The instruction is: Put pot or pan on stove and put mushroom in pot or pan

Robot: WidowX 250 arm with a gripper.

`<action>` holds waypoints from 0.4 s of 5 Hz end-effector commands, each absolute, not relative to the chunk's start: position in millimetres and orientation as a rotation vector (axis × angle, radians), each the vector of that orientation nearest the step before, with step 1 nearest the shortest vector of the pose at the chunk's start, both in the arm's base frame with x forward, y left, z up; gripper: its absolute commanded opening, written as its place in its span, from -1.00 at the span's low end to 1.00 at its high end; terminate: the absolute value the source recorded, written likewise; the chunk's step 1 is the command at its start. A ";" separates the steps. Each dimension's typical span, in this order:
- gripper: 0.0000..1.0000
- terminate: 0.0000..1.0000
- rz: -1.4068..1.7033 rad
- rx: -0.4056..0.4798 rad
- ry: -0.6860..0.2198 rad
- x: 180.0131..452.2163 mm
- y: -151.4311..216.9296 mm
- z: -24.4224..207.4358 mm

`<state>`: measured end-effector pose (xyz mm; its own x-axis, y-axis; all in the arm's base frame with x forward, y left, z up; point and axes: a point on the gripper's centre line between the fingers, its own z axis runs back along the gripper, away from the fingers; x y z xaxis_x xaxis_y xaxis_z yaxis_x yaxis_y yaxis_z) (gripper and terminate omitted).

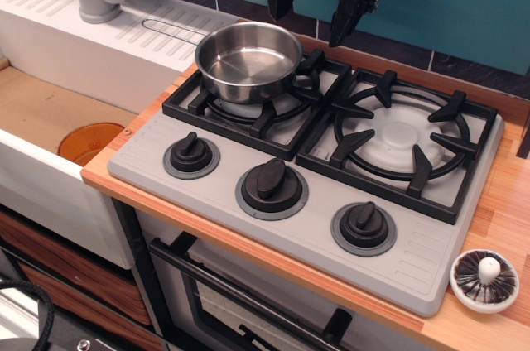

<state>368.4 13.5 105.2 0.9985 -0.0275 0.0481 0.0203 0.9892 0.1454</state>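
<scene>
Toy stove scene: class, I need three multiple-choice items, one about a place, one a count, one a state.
1. Where does the shiny stainless-steel saucepan stand?
A. on the left burner of the grey two-burner toy stove
B. on the right burner
C. in the sink

2. How many black knobs does the stove have?
A. two
B. three
C. four

3. How is the black robot gripper right now?
A. shut on the small round white-rimmed toy mushroom
B. shut on the saucepan handle
C. open and holding nothing

Answers: 1 A, the pan sits on the left grate. 2 B, three knobs line the front. 3 C, its fingers are spread above the stove while the mushroom lies on the wooden counter.
</scene>
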 end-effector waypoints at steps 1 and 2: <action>1.00 -1.00 -0.024 0.145 -0.050 368.4 13.5 105.2; 1.00 -1.00 -0.022 0.147 -0.072 367.7 14.2 89.4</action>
<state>362.0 12.6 71.5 0.9995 -0.0227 0.0224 0.0193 0.9896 0.1425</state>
